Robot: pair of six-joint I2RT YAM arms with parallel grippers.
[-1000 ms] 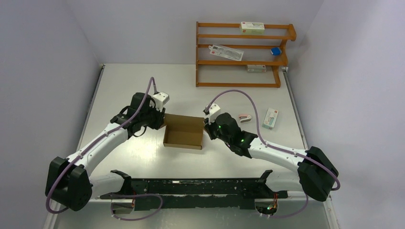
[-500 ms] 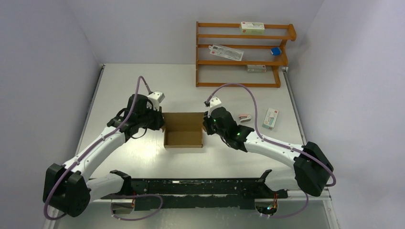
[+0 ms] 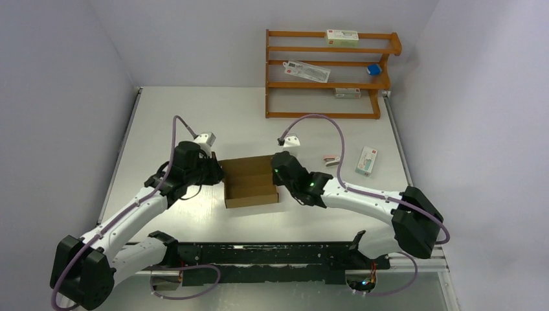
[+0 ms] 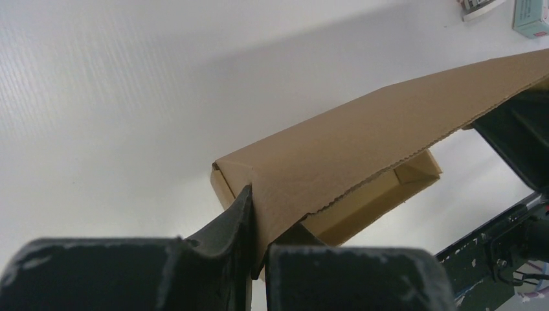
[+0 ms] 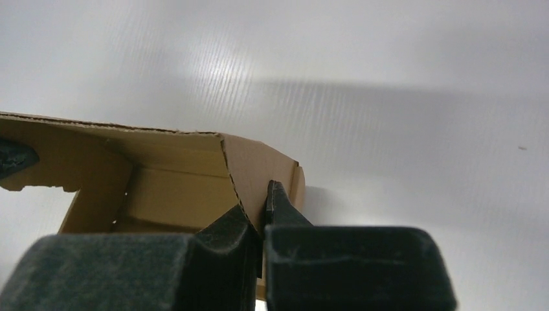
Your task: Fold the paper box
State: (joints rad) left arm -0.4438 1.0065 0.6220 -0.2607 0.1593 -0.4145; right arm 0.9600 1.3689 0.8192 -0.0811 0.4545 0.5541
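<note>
Left gripper (image 3: 217,172) and right gripper (image 3: 277,172) each pinch tight on one end of the paper box (image 3: 250,183) lid, half-folded; next, it likely needs lowering together toward the near wall.

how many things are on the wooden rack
4: a white carton on the top shelf, a white packet and a blue object on the second, a partly hidden carton on the third. Rails may hide more.

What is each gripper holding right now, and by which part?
Both hold the paper box by its raised lid flap: the left gripper pinches the flap's left end, the right gripper its right end.
</note>
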